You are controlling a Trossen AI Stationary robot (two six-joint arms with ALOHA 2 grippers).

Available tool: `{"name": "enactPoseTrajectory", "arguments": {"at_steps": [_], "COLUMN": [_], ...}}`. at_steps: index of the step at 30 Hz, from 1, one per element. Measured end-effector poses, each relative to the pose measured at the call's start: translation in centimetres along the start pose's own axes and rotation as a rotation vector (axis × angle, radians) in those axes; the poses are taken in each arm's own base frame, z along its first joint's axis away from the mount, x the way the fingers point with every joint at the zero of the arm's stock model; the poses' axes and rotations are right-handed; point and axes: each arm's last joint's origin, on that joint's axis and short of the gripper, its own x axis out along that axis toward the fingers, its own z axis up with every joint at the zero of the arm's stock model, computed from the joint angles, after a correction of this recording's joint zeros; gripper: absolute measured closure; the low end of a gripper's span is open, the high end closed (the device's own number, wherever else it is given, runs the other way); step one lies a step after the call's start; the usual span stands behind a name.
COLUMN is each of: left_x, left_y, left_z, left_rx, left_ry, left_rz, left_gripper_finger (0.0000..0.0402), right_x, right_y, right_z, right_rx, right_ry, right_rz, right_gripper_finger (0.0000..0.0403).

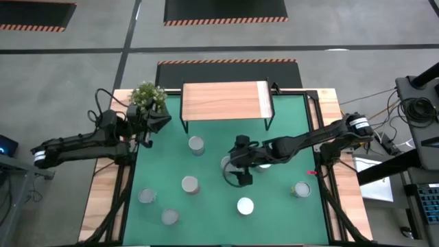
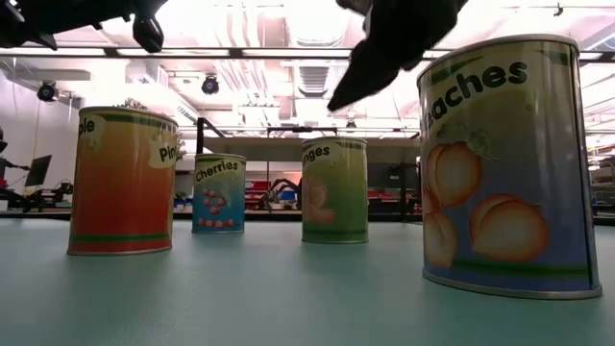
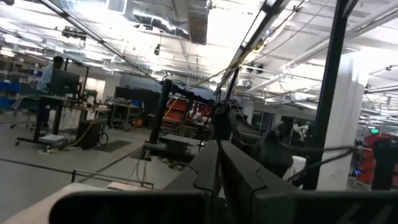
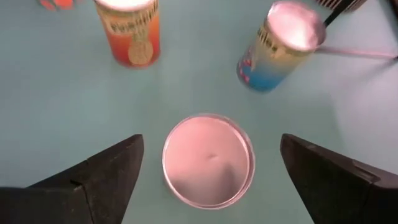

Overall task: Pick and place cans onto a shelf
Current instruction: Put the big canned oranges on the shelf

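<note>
While the left gripper waits over the table's far left corner beside the potted plant, with its fingers pressed together and nothing between them, the right gripper hangs spread wide above a can near the middle of the table. Seen from the right wrist, that can's round silvery top sits midway between the two dark fingers, and neither finger touches it. Farther off on the green top stand an orange-labelled can and a blue-labelled can (upright, well apart from each other). From above, more cans dot the table: one near the shelf's front edge, one left of centre, two toward the near left corner, one near the front edge, and one toward the right edge. The shelf, a light-wood board on black legs, stands at the far edge with no cans on it.
</note>
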Motion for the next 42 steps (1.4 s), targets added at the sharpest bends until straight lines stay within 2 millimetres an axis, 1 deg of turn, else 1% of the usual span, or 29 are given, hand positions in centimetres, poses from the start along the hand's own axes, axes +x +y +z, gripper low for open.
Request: {"name": "enactPoseTrajectory", "arguments": {"at_steps": [8, 16, 24, 27, 33, 36, 38, 42], "left_x": [-0.1, 0.1, 0.1, 0.1, 0.1, 0.1, 0.1, 0.1], "left_y": [-0.1, -0.2, -0.2, -0.2, -0.2, -0.2, -0.2, -0.2], "left_z": [0.3, 0.7, 0.7, 0.7, 0.7, 0.7, 0.7, 0.7], "left_rx": [0.023, 0.046, 0.06, 0.06, 0.058, 0.057, 0.056, 0.052], "left_ry": [-0.022, -0.034, -0.032, -0.031, -0.031, -0.031, -0.031, -0.031], "left_rz": [-0.012, -0.015, -0.014, -0.014, -0.014, -0.014, -0.014, -0.014], "left_gripper_finger": [0.0402, 0.0402, 0.0402, 0.0402, 0.0402, 0.0402, 0.0402, 0.0402], "right_x": [2.2, 3.3, 3.9, 3.9, 3.8, 3.4, 2.5, -0.5], "right_y": [-0.2, -1.0, -1.0, -1.0, -1.0, -1.1, -1.2, -1.7], "right_z": [-0.4, -0.9, -1.3, -1.3, -1.2, -1.1, -0.5, 2.0], "right_rx": [0.031, 0.089, 0.074, 0.06, 0.034, 0.023, 0.017, 0.017], "right_ry": [0.114, 0.176, 0.198, 0.196, 0.189, 0.19, 0.194, 0.173], "right_rz": [-0.013, 0.018, 0.036, 0.037, 0.04, 0.047, 0.064, 0.101], "right_gripper_finger": [0.0035, 0.0035, 0.0037, 0.0054, 0.0114, 0.0116, 0.0115, 0.0094]}}
